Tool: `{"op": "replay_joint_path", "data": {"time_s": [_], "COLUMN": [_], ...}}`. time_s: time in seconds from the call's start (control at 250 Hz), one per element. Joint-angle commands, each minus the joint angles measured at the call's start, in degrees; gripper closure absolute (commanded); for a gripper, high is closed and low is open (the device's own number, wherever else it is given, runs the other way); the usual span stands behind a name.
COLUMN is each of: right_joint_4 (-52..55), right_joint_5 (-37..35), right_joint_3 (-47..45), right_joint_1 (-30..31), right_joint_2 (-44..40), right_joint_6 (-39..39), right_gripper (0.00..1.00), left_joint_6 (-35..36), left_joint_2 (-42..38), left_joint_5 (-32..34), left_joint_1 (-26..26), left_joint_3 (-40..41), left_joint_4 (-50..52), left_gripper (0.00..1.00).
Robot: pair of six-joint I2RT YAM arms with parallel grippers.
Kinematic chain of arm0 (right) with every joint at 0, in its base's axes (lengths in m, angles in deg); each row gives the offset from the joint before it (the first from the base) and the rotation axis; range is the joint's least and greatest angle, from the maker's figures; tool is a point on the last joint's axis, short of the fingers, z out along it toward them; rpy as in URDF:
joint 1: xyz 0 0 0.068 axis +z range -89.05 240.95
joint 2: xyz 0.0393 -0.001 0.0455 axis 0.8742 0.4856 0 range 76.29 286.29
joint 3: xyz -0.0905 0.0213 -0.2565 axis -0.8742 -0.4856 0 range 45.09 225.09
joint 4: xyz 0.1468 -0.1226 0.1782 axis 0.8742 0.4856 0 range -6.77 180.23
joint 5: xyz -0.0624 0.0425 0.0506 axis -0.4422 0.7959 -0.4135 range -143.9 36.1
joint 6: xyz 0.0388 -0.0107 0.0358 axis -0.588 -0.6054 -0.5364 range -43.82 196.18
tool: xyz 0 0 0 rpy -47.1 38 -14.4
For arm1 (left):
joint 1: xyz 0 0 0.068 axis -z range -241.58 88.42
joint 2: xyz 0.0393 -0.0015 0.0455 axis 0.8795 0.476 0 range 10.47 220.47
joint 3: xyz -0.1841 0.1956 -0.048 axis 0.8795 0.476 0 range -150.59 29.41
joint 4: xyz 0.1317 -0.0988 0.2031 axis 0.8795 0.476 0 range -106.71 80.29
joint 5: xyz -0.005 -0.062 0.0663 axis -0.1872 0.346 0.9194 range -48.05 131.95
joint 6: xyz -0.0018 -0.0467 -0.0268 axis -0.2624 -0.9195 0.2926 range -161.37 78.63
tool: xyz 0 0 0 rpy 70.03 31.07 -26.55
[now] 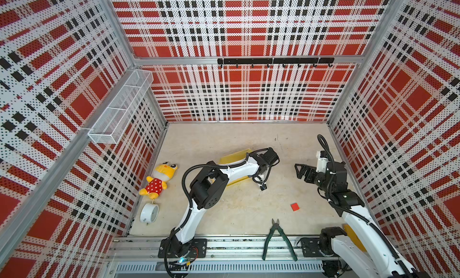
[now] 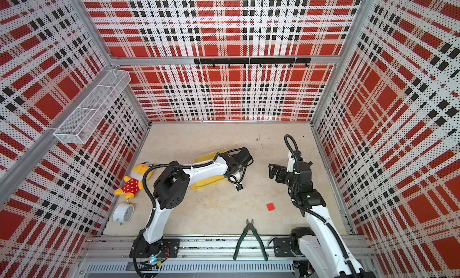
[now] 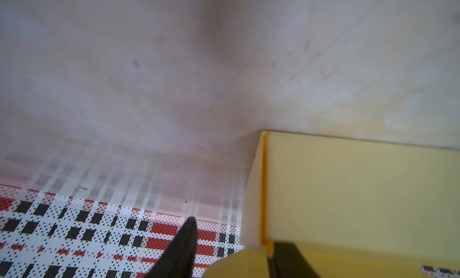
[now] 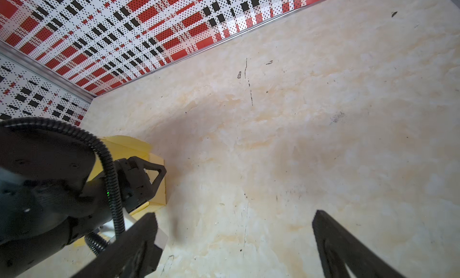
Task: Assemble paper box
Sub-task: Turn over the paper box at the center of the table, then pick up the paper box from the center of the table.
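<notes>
Pale yellow thin-card paper box [image 1: 231,157] left of table [image 1: 224,209] centre, with left gripper [image 3: 237,233] half open astride its right end wall: better to close low near the fold, press inward gently, bring the wide-open, empty right gripper [image 4: 235,217] near to steady.

No text, label, brand or sign is readable on anything here. The white alarm clock [image 1: 149,213] by the left edge of the table [image 1: 231,204] shows its dial, but the numerals are too small to read.
</notes>
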Motion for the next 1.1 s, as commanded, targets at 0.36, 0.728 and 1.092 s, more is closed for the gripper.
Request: {"op": "replay_joint_path", "data": {"time_s": [0.36,0.728,1.092], "right_joint_4": [-2.5,-8.1,-10.8], "right_joint_5": [0.6,-2.3,-11.5], "right_joint_3": [2.6,2.8,9.7], "right_joint_1": [-0.3,2.7,17.8], "right_joint_2": [4.6,8.0,21.0], "right_joint_6": [1.4,-0.8,2.9], "right_gripper": [0.01,0.04,0.05], "left_joint_6": [-9.6,-49.5,-88.3], "left_joint_2": [-14.7,-19.6,-29.1], "left_joint_5": [-7.3,-11.7,-23.3], "left_joint_1": [6.6,2.9,-15.5], "left_joint_3": [-0.9,-19.9,-19.8], "left_joint_4": [3.0,14.2,7.5], "left_gripper": [0.28,0.01,0.00]}}
